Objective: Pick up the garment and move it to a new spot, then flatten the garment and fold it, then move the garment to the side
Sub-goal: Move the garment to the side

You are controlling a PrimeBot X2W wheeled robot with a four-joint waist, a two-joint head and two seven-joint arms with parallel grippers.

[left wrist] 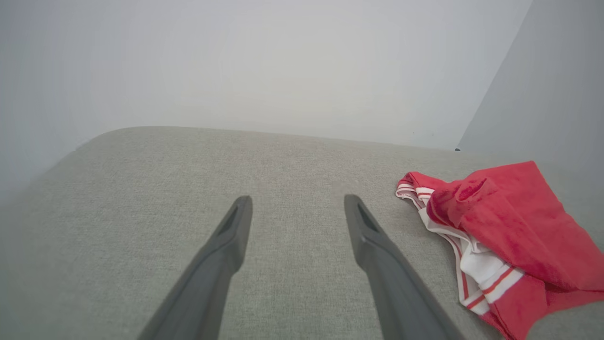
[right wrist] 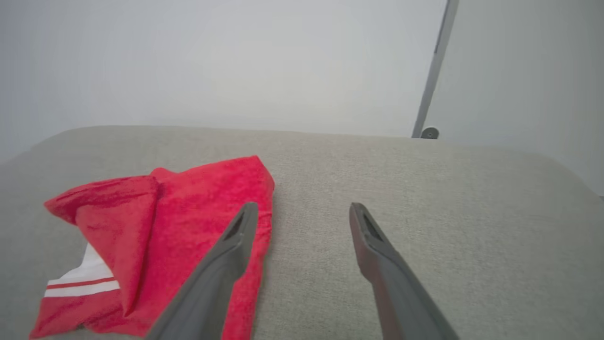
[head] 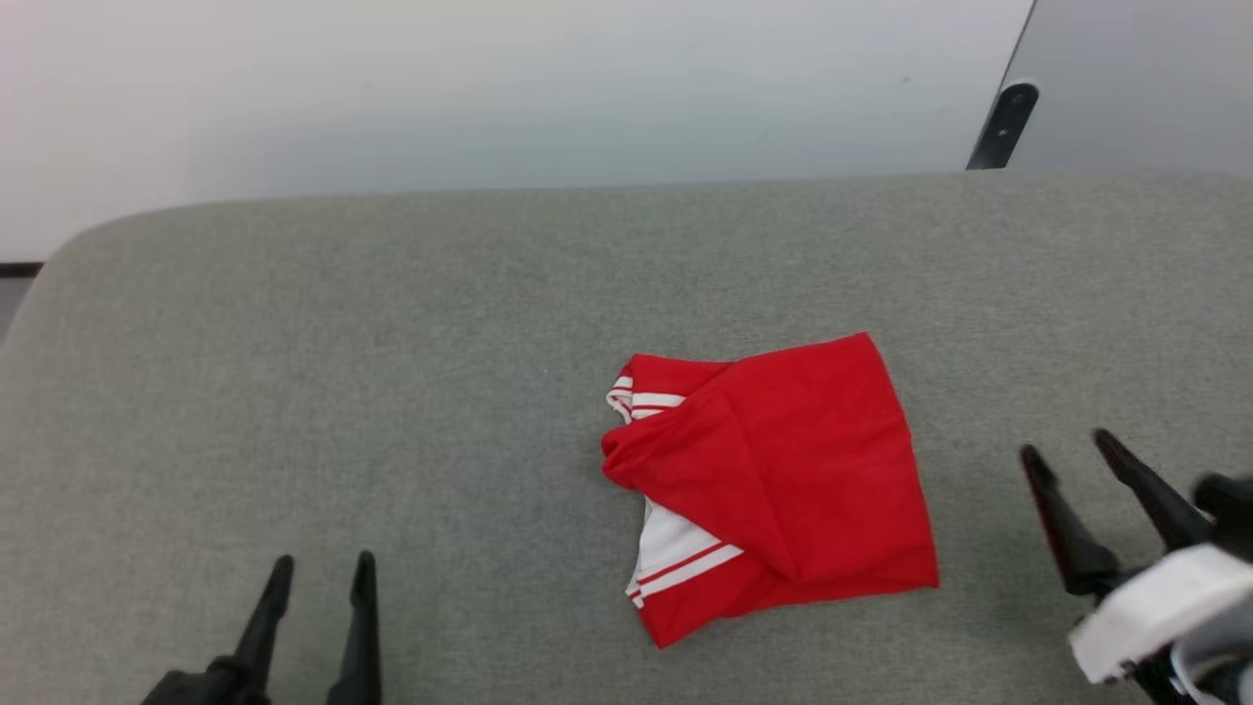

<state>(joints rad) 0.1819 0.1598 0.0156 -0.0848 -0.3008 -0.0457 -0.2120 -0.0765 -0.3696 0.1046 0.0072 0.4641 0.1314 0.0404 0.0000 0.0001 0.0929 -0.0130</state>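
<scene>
The garment lies loosely folded on the grey cushion, bright red with white bands and thin red stripes showing along its left edge. My left gripper hovers open near the front left, well to the left of the cloth, nothing between its fingers. In the left wrist view the garment is to the right of the open left gripper. My right gripper stands open just right of the cloth. In the right wrist view the right gripper is open, its left finger over the garment edge.
The grey fabric cushion spans the whole work area, with a rounded back edge against a pale wall. A dark bracket and pole stands at the back right, behind the cushion.
</scene>
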